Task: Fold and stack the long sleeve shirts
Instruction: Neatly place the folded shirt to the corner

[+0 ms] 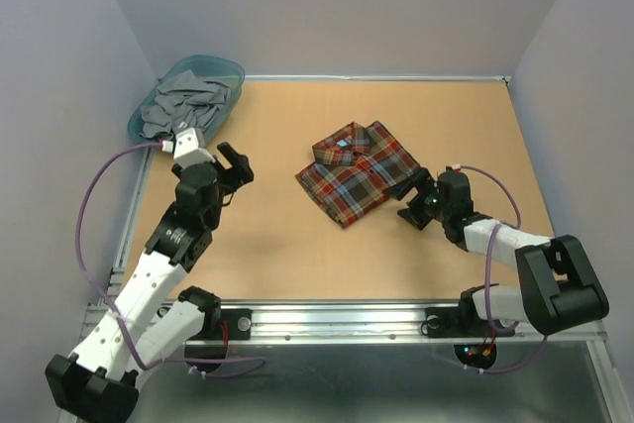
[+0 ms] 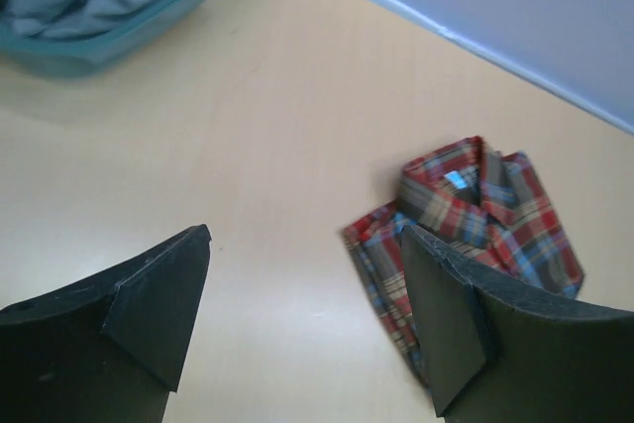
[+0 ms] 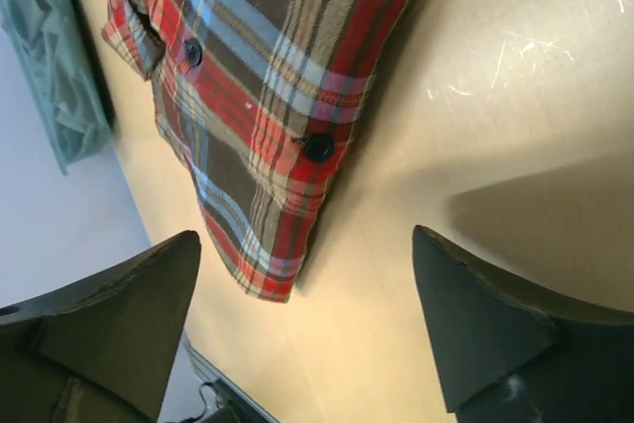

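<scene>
A folded plaid long sleeve shirt (image 1: 358,171) in red, brown and blue lies collar-up in the middle of the table, also seen in the left wrist view (image 2: 474,215) and the right wrist view (image 3: 260,96). My left gripper (image 1: 236,164) hovers open well to the shirt's left, with bare table between its fingers (image 2: 158,294). My right gripper (image 1: 412,197) stands open just off the shirt's right corner, and nothing is between its fingers (image 3: 466,329).
A teal plastic basket (image 1: 234,72) with grey garments (image 1: 188,101) sits at the back left corner, also visible in the left wrist view (image 2: 119,42). Grey walls enclose the table on three sides. A metal rail (image 1: 327,319) runs along the near edge.
</scene>
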Motion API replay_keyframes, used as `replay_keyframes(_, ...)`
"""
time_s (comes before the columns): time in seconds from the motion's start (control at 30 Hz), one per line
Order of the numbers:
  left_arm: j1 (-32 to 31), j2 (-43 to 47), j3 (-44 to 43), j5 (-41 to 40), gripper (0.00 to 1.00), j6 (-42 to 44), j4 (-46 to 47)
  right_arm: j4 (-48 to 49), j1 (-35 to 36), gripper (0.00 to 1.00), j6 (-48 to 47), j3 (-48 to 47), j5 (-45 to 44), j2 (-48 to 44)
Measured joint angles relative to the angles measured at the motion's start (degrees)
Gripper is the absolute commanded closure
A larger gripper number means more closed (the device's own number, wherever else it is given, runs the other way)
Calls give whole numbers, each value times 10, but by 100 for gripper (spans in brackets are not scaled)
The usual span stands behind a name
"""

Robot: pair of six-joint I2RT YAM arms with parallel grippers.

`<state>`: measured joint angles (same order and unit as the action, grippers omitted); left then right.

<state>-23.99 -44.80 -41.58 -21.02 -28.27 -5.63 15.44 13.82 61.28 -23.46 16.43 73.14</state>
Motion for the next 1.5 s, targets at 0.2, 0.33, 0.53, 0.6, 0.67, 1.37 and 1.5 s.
replay_keyframes(0.2, 0, 78, 68, -61, 12, 19, -41, 110, -1, 21, 61, 20, -10, 84)
replay_keyframes(0.33, 0, 79, 69, -87, 13, 24, -36, 207, -1, 25, 102, 19, -12, 151)
replay_keyframes(0.53, 0, 79, 69, -99, 13, 28, -31, 288, -1, 67, 142, 10, -37, 220)
replay_keyframes(0.6, 0, 81, 69, -100, 13, 30, -31, 301, -1, 87, 151, 2, -46, 250)
replay_keyframes(0.67, 0, 85, 70, -101, 13, 30, -31, 310, -1, 100, 160, -9, -50, 273)
replay_keyframes(1.37, 0, 104, 71, -113, 13, 36, -23, 295, -266, 99, 171, -248, -122, 419)
replay_keyframes(1.5, 0, 102, 71, -124, 12, 35, -23, 295, -313, 99, 170, -319, -109, 483)
